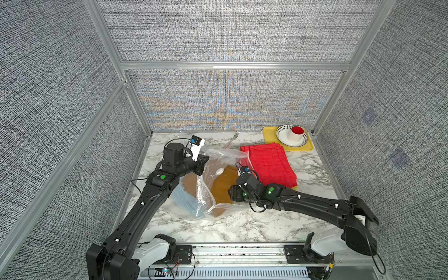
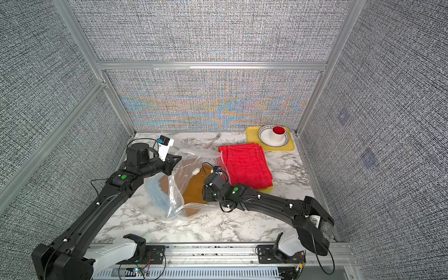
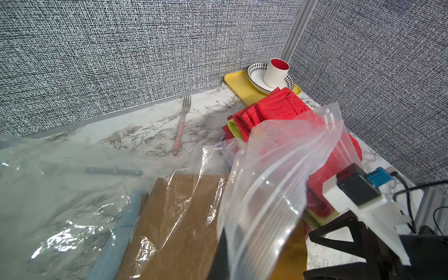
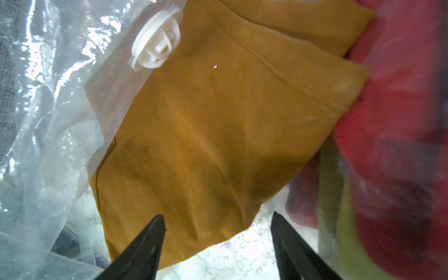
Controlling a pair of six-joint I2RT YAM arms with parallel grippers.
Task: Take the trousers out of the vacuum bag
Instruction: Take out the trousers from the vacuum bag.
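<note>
The vacuum bag (image 1: pixel 206 194) lies crumpled mid-table, its white valve (image 4: pixel 156 49) on top. My left gripper (image 1: pixel 203 163) is shut on the bag's zip edge (image 3: pixel 278 194) and holds it raised. Orange trousers (image 1: pixel 223 186) lie half out of the bag's mouth, and light blue trousers (image 1: pixel 186 196) sit inside it. Just above the near edge of the orange trousers (image 4: pixel 206 121), my right gripper (image 4: pixel 217 217) hangs open and holds nothing. Red trousers (image 1: pixel 269 162) lie folded on top of a pile outside the bag at the right, with yellow trousers (image 3: pixel 234 127) under them.
A yellow tray (image 1: pixel 269 135) at the back right corner carries a patterned bowl (image 1: pixel 282 139) and a white cup (image 1: pixel 297 135). A fork (image 1: pixel 234 138) lies near the back wall. A grey-blue strip (image 3: pixel 114 171) lies under the plastic. Walls close three sides.
</note>
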